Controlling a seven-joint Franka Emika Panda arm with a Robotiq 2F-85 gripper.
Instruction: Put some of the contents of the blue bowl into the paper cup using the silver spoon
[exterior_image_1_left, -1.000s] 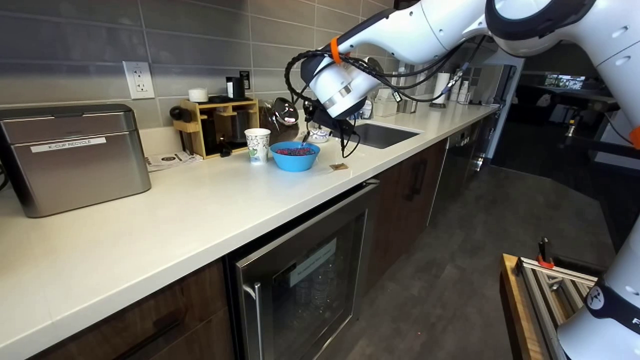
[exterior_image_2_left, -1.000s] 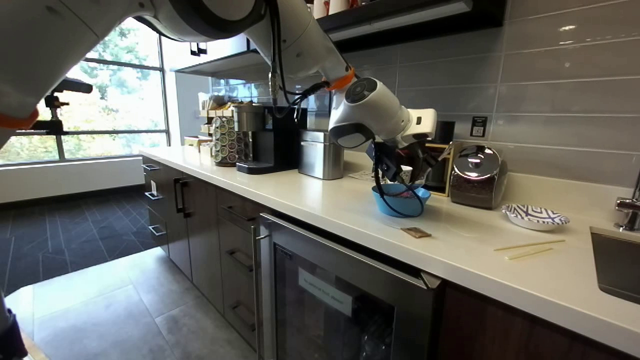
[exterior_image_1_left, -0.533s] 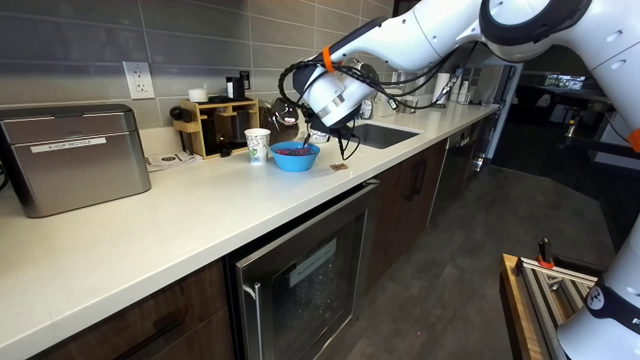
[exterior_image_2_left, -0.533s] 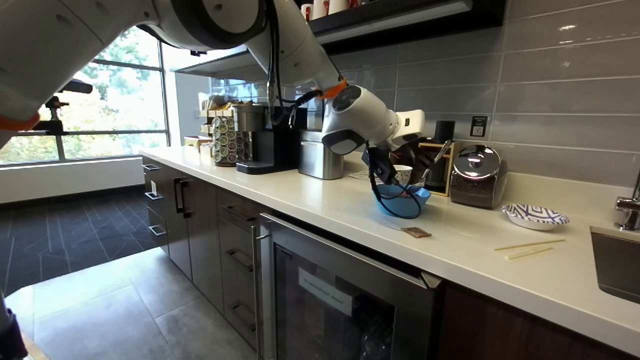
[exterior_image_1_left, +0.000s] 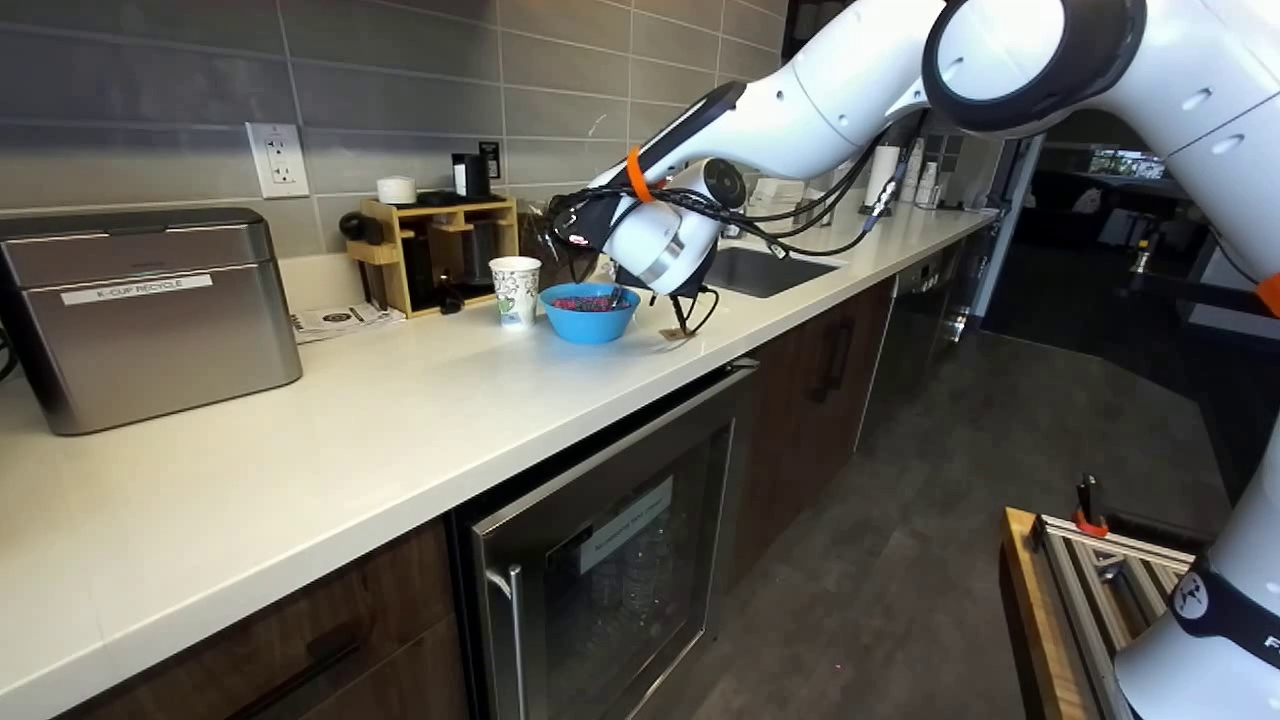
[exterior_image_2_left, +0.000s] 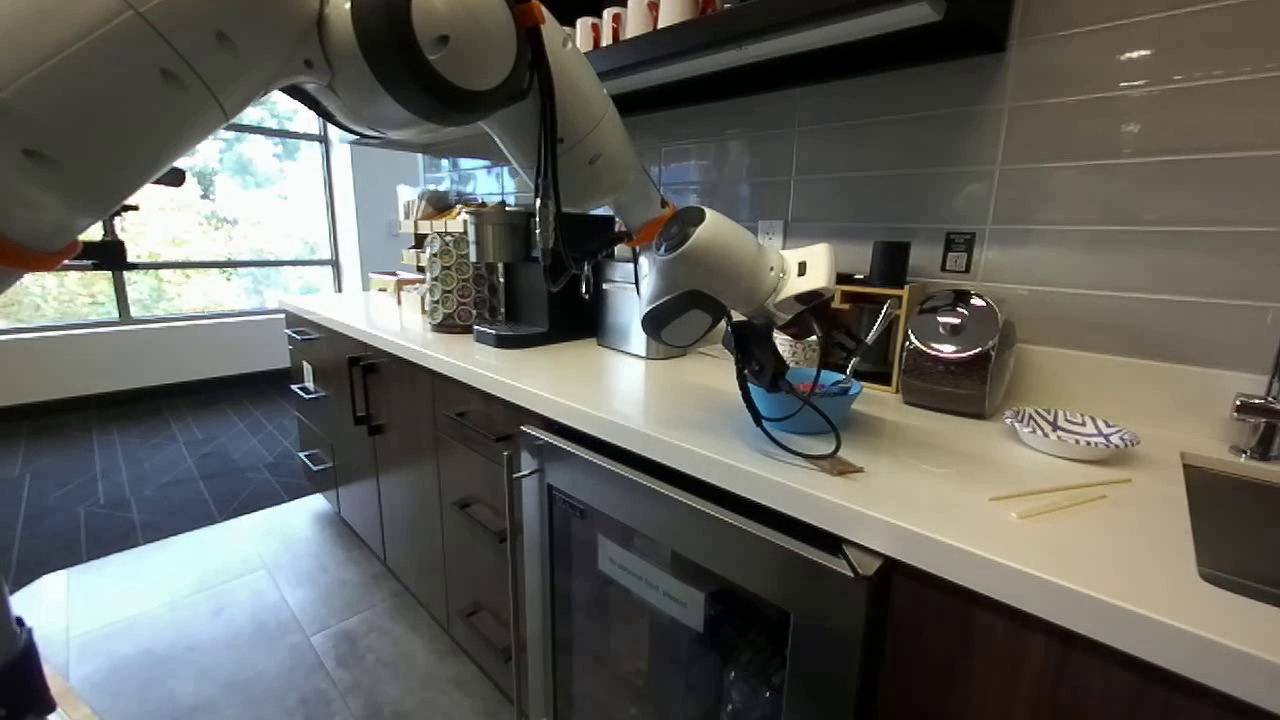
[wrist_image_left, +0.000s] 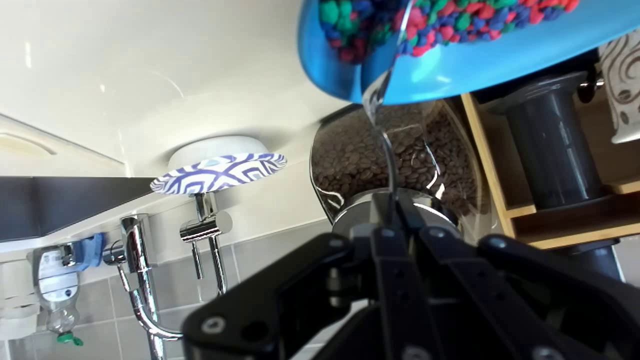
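The blue bowl (exterior_image_1_left: 588, 325) stands on the counter with red, blue and green small pieces, the contents (wrist_image_left: 460, 20), in it. It also shows in an exterior view (exterior_image_2_left: 812, 418) and, partly, in the wrist view (wrist_image_left: 470, 77). The paper cup (exterior_image_1_left: 516, 292), white with a print, stands upright beside the bowl; its edge shows in the wrist view (wrist_image_left: 622, 92). My gripper (wrist_image_left: 395, 210) is shut on the handle of the silver spoon (wrist_image_left: 386, 142). The spoon (exterior_image_2_left: 873, 335) tilts down over the bowl's rim, its head in among the contents, partly hidden.
A glass jar of coffee beans (exterior_image_2_left: 955, 350) and a wooden rack (exterior_image_1_left: 435, 255) stand behind the bowl. A small brown packet (exterior_image_2_left: 838, 466), stirring sticks (exterior_image_2_left: 1060, 490) and a patterned bowl (exterior_image_2_left: 1070, 432) lie nearby. A steel bin (exterior_image_1_left: 150, 310) stands farther along the counter. A gripper cable loops near the bowl.
The arm has lowered and the wrist has turned. The spoon has tipped steeper and its head has gone down into the bowl's contents. The bowl and cup have not moved.
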